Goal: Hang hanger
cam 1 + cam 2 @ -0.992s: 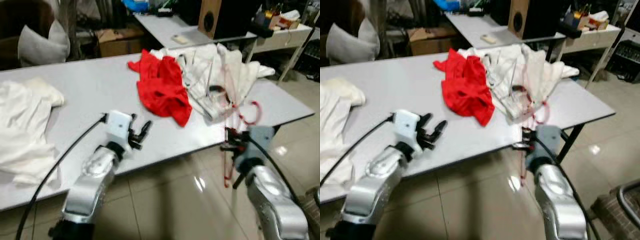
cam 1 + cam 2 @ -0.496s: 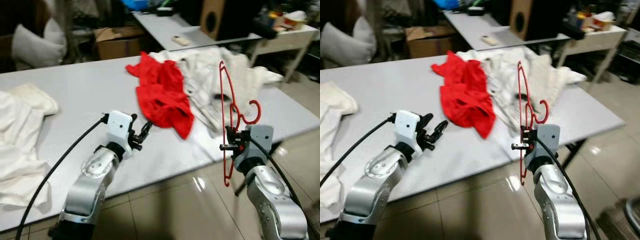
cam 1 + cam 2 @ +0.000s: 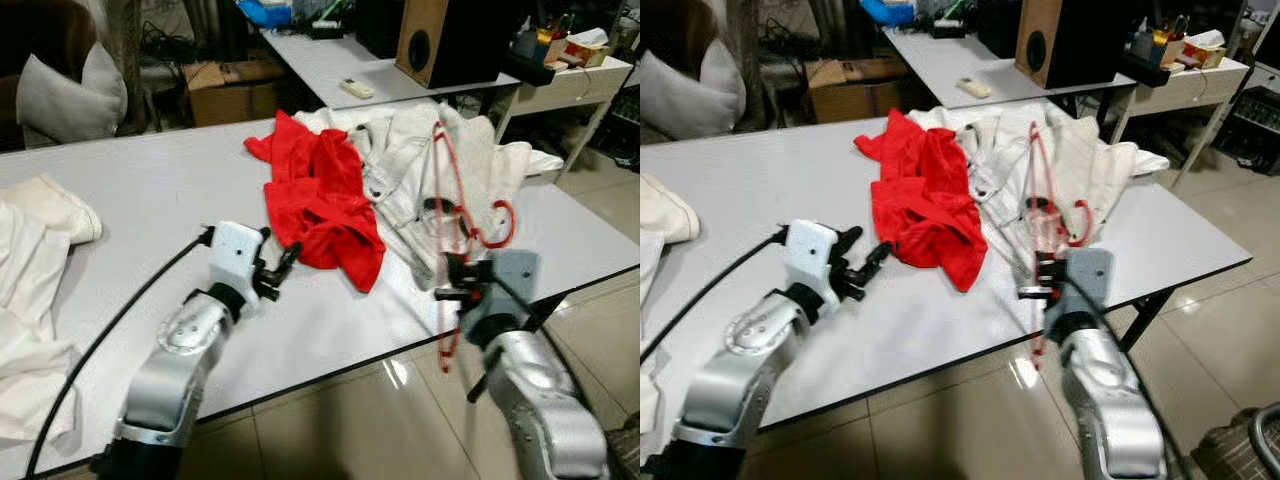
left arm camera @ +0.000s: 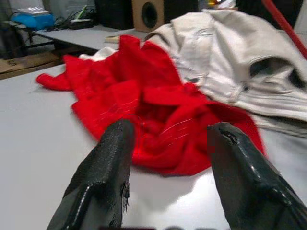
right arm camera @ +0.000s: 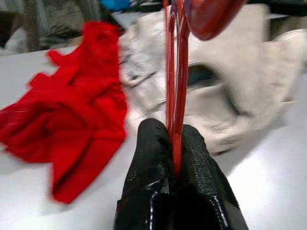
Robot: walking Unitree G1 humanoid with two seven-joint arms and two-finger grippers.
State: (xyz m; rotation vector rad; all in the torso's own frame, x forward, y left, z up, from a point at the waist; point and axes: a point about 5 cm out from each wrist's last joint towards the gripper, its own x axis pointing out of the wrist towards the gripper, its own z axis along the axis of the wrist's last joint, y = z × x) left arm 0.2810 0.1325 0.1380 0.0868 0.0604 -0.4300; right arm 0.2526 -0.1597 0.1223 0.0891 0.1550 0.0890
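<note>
Right claw (image 5: 173, 158) clamps red hanger (image 3: 445, 200) | upright, hook rightward | left claw (image 4: 168, 163) wide

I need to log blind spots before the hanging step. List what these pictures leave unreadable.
- Red plastic hanger: motion-blurred in both eye views; its top is cut off by the right wrist view's upper edge.
- Right end effector: the eye views see its housing, and the fingers only blurred; the right wrist view shows them pinched on the hanger.
- Small items on the far white desk: too small to identify.
- White cloth: cut off by the left eye view's left edge.
</note>
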